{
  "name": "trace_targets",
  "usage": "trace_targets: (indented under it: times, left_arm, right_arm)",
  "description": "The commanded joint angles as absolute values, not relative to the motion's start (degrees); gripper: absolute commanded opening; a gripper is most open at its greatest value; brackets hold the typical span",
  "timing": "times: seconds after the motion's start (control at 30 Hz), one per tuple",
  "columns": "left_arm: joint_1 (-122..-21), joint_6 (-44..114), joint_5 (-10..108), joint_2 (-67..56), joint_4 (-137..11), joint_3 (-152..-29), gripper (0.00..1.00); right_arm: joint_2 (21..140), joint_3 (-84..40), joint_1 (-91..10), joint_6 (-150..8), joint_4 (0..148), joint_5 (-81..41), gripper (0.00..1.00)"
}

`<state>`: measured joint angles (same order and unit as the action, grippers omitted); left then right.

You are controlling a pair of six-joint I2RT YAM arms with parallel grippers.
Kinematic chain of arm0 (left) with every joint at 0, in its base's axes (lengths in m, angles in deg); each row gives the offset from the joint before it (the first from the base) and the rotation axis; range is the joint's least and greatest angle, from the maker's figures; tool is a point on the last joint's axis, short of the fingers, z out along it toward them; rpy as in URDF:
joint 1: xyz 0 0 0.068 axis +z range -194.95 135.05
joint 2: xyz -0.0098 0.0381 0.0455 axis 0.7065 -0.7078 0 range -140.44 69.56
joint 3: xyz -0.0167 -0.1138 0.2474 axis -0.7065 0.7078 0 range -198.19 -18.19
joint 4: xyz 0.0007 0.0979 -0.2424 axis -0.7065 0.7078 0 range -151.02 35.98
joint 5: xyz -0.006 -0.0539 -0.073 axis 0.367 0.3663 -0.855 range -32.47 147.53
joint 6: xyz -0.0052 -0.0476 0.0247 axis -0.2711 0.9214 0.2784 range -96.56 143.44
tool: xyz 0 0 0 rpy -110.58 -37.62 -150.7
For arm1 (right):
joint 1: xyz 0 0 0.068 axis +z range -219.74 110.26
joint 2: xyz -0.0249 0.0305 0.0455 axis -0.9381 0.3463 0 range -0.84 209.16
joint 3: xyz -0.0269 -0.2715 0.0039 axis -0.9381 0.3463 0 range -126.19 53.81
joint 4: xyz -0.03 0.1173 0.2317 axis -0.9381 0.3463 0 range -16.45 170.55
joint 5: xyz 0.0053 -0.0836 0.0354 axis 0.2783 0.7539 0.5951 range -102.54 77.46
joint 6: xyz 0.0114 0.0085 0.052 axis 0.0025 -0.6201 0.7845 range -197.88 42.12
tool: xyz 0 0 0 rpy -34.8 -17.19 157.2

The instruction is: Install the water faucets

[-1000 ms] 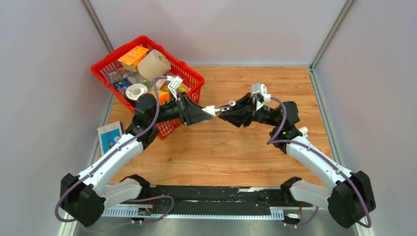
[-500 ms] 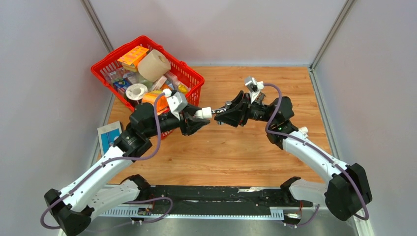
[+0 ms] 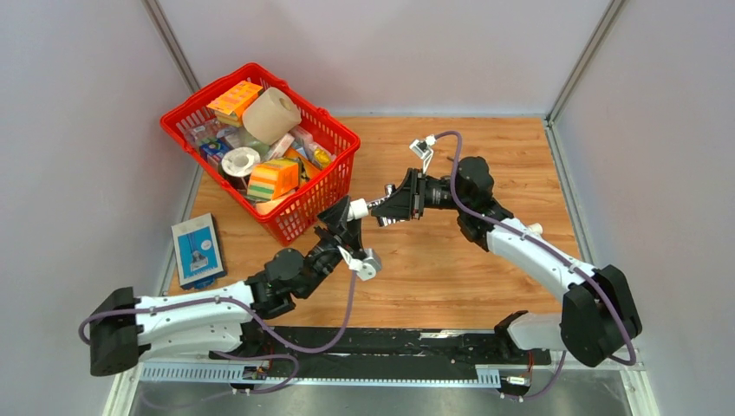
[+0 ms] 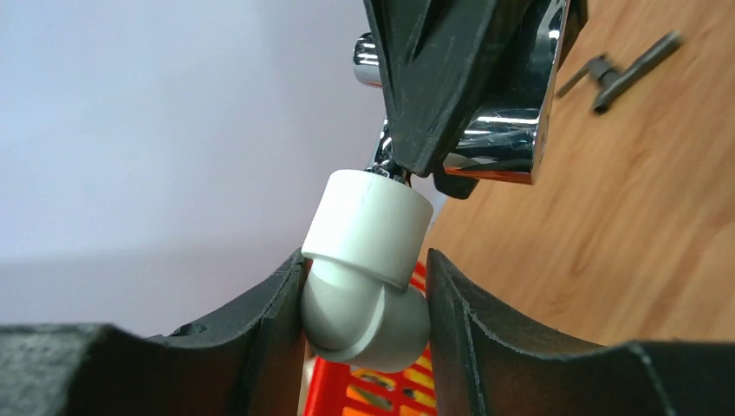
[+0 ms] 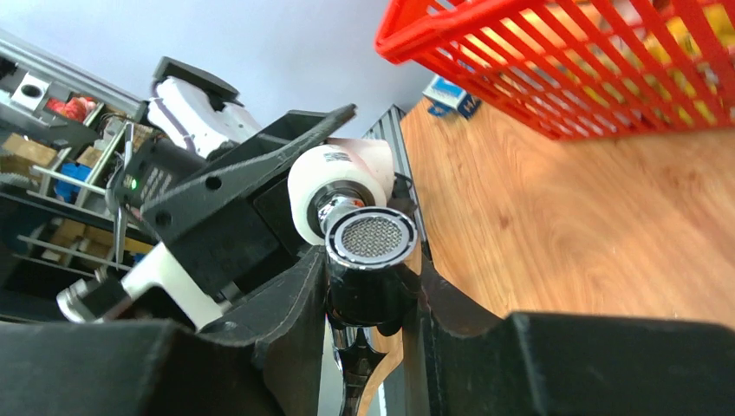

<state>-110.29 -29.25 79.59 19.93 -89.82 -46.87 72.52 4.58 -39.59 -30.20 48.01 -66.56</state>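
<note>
Two faucets, by our count. One shiny silver faucet (image 5: 371, 238), mesh-tipped, is clenched in our right tool (image 3: 381, 208) above the wooden surface (image 3: 451, 277), near the red lattice basket (image 3: 334, 178). Its stem meets one smooth white elbow fitting (image 4: 368, 260), gripped by our left tool (image 3: 351, 212). One dark grey faucet (image 4: 620, 69) lies on open wood.

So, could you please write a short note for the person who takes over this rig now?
Left gripper: shut on the white plastic elbow fitting, held above the wooden table.
Right gripper: shut on the shiny silver metal faucet.
Done: the silver faucet's end meets the fitting's mouth; how deep, I cannot tell.
The dark grey metal faucet lies on the table, untouched.
Left: finish this joint, then install the grey faucet.
</note>
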Motion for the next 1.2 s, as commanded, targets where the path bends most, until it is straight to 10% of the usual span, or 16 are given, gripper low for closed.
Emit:
trace_targets:
  times: [0.0,0.23,0.57,1.17]
  left_arm:
    - [-113.24,-57.95,97.33,12.79,-111.73,-41.21,0.00]
    - [-113.41,-45.92,95.67,16.37,-109.73,-41.65,0.00]
    - [-109.30,-9.48,86.47,27.89,-78.55,-48.42,0.00]
    - [-90.83,22.20,38.83,28.00,-58.92,-63.44,0.00]
  right_arm:
    - [72.98,2.13,-40.39,-24.00,47.62,-64.66,0.00]
    - [71.58,0.91,-40.65,-28.30,50.95,-62.55,0.02]
    - [65.61,-2.35,-43.11,-47.62,58.51,-61.58,0.56]
    - [47.85,6.44,-43.37,-108.63,70.12,-73.62,0.81]
